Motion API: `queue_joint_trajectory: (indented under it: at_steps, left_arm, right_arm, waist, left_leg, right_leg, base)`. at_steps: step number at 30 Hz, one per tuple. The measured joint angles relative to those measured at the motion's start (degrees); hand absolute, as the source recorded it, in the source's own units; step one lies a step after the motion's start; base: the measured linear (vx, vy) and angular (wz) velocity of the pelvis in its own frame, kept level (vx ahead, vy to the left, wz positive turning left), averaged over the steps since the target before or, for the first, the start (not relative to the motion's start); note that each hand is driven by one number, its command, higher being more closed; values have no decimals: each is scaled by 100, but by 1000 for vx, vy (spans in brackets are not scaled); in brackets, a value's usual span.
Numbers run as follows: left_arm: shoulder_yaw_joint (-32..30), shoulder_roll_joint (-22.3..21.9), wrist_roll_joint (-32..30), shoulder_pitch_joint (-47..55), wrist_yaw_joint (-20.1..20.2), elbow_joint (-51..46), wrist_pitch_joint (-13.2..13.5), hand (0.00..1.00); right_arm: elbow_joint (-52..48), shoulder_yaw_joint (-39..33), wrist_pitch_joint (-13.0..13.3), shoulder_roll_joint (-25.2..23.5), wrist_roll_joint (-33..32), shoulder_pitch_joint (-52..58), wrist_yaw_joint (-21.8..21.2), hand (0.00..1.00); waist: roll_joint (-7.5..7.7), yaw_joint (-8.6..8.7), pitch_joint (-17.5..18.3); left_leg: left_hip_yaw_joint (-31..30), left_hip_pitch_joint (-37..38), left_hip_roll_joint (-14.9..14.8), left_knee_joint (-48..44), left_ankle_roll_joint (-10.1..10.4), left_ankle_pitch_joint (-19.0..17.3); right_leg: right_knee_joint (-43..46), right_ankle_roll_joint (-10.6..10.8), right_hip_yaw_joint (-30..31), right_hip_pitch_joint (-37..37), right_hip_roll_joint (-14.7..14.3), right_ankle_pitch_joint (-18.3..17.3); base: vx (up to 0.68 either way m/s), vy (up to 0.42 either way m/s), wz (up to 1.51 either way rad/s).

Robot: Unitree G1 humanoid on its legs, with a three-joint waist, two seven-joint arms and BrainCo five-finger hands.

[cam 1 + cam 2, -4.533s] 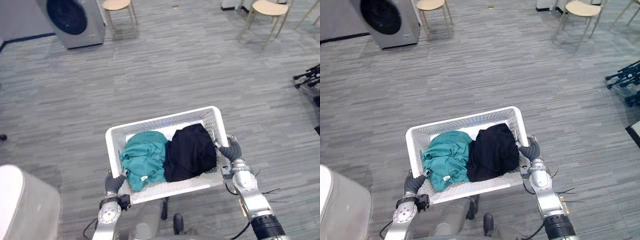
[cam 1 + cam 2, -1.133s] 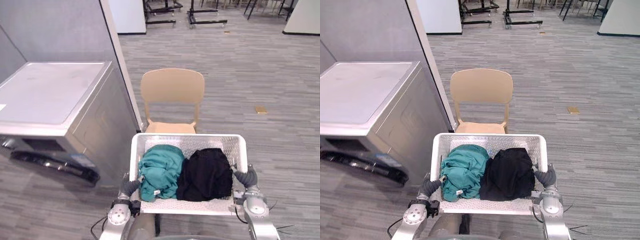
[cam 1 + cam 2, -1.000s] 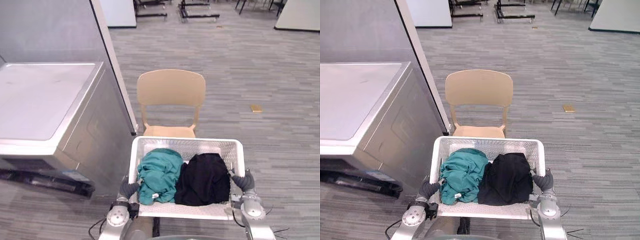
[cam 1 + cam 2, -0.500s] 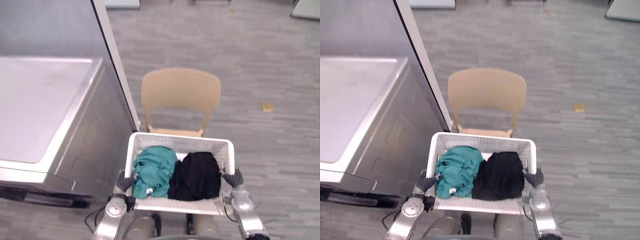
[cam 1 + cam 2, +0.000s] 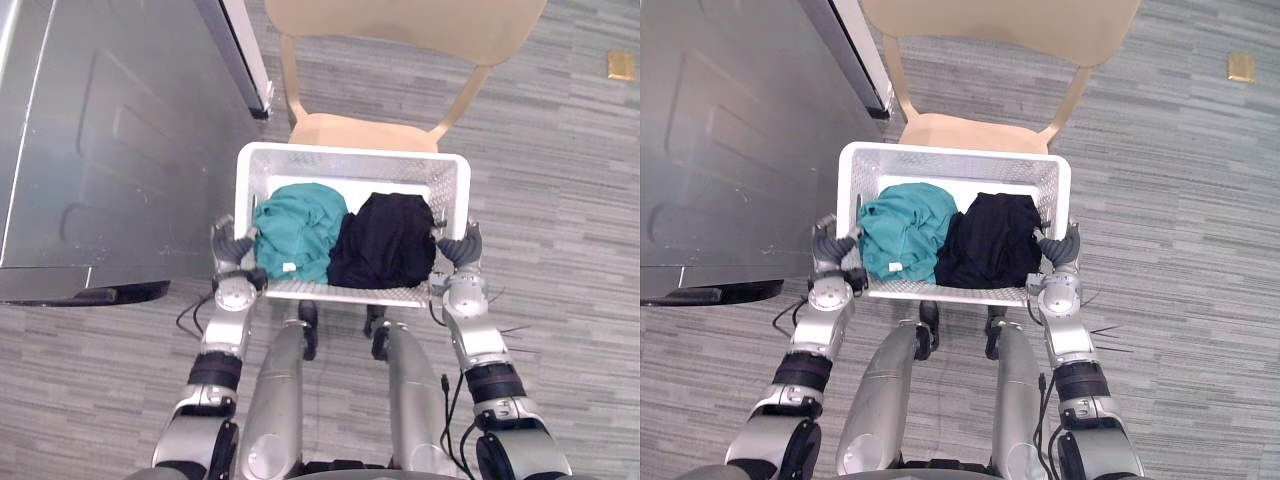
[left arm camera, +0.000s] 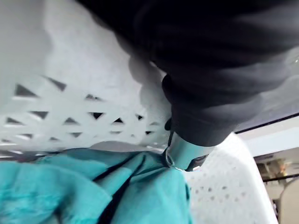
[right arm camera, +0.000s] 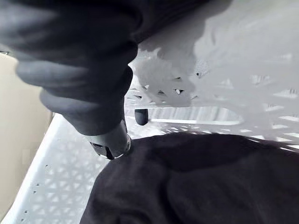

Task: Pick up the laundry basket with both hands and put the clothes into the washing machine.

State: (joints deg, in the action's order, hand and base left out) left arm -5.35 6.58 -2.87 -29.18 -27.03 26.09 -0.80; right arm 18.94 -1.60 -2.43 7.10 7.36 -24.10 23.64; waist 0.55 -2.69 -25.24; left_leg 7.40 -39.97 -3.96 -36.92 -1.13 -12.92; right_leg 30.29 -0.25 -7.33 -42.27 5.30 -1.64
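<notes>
the grey washing machine point(image 5: 110, 150) stands at the far left, its metal side facing the robot and a dark strip of its front showing low at the left edge. just right of it runs the white edge of a partition point(image 5: 245, 50).

the left hand point(image 5: 232, 247) is on the left short side of the white perforated laundry basket point(image 5: 350, 152). its fingers are hooked over the rim, and in the left wrist view one finger point(image 6: 180, 156) reaches down inside the wall and touches cloth. this hand is opening round the basket's edge.

the basket is level between the two hands, in front of the robot and above its legs, just right of the machine. inside, a crumpled teal garment point(image 5: 298, 230) fills the left half and a bunched black garment point(image 5: 385, 240) the right half; the two touch in the middle.

beyond the basket stands a tan chair point(image 5: 365, 132). the basket's far rim lies over the front of its seat, but i cannot tell whether they touch.

the right hand point(image 5: 462, 246) is opening on the right short side the same way. in the right wrist view a finger point(image 7: 112, 142) curls over the rim into the basket, just beside the black garment.

at the far right, a small tan square point(image 5: 620, 66) lies on the grey striped floor point(image 5: 560, 200), well apart from the basket.
</notes>
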Motion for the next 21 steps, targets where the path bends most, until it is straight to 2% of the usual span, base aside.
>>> queue_joint_trajectory:
  at_steps: [5,8,10,15,21]
  left_arm:
    - [-41,30,10,-61,-89,-59,24,0]
    - [-82,-17,199,39,-109,-316,29,0]
    - [-157,-133,284,258,-119,-612,127,0]
    - [-218,-433,334,1066,-117,-1214,240,0]
    - [-430,-630,338,2451,-45,-1838,250,0]
  right_arm:
    - [-99,-10,94,8,-7,-51,2,0]
    - [-515,-89,95,11,-132,145,-1,0]
    - [-926,-197,105,19,-250,426,-15,0]
    - [-1878,-406,432,17,-339,1366,-88,0]
    - [-2274,-697,603,18,-322,2447,-298,0]
  waist:
    - [1,-2,0]
    - [0,-26,-4]
    - [-17,-56,-81]
    - [-17,-123,-92]
    - [-12,-146,-90]
  left_leg:
    - [4,34,-3,211,46,112]
    - [26,113,-2,269,51,120]
    - [45,294,6,314,52,118]
    - [37,679,41,444,48,104]
    - [26,1308,107,689,75,75]
  right_leg:
    - [-146,-15,-26,8,-14,33]
    - [-155,-16,-25,54,-15,32]
    - [-176,-22,-22,215,-11,19]
    - [-187,-25,-39,576,15,-123]
    - [-181,-8,-76,1124,80,-296]
  base:
    - [59,-20,1]
    - [70,-6,-3]
    - [84,12,-4]
    - [29,-8,5]
    - [19,-21,7]
